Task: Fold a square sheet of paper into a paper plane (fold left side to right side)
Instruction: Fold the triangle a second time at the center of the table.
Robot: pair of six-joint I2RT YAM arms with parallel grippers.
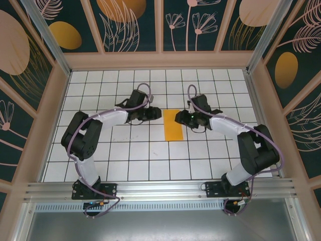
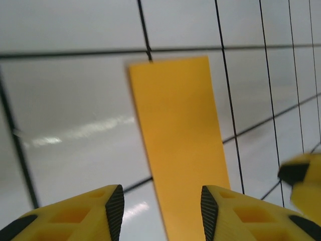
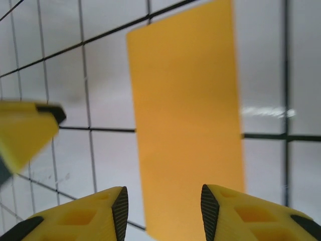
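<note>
While the square sheet of paper [image 1: 174, 125] lies as a narrow rectangle, longer than it is wide, the left-to-right fold appears already laid over, so the step in hand is judged to be setting the crease.

**Top view.** The sheet rests flat on the tiled table [image 1: 130, 155] near its middle. The left gripper [image 1: 156, 114] stands just off the sheet's long edge at 9 o'clock, and the right gripper [image 1: 181, 118] meets the opposite edge towards 2 o'clock.

**Left wrist view.** The left gripper [image 2: 160, 206] has its fingers spread with nothing between them. The sheet [image 2: 180, 150] runs ahead from 6 towards 12 o'clock.

**Right wrist view.** The right gripper [image 3: 163, 208] is likewise spread and empty, with the sheet [image 3: 188, 130] ahead at 12 o'clock.

**Doing it well.** One gripper should pin the loose edges while the other strokes along the folded edge. Which long edge carries the crease cannot be told (both read as clean lines), so that wants settling first. Pressure should be light and downward, since thin paper on glossy tile is likely to skate or buckle under a sideways push.

**Appearance.** The sheet is plain orange-yellow, matte and uniform, with square corners. No lifted layer shows.
</note>
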